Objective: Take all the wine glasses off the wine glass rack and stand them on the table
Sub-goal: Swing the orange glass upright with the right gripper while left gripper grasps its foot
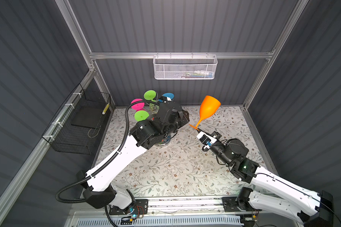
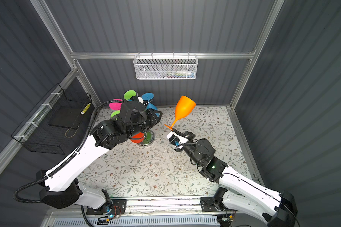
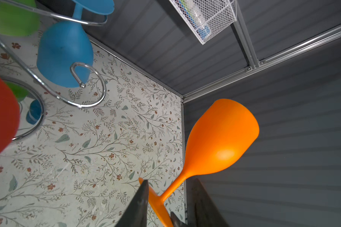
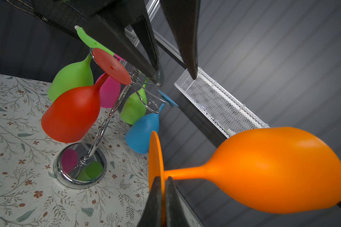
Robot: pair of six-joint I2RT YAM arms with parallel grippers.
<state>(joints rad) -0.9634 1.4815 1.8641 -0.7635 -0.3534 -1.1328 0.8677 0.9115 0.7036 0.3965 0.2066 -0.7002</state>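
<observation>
Over floral mat (image 1: 165, 167), right tool (image 1: 198, 130) pinches wine glass (image 1: 209, 108) by foot

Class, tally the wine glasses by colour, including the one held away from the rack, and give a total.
green glasses: 2
red glass: 1
pink glass: 1
blue glass: 1
orange glass: 1
Total: 6

The white-and-black left arm (image 1: 114, 163) stretches forward from the near left corner, wrist bent, and its left gripper (image 4: 175, 80) points right with jaws parted and nothing between them. The white-and-black right arm (image 1: 280, 186) angles in toward the middle, right gripper (image 4: 163, 177) pinched tight on the flat foot of an orange plastic wine glass (image 4: 274, 169).
</observation>
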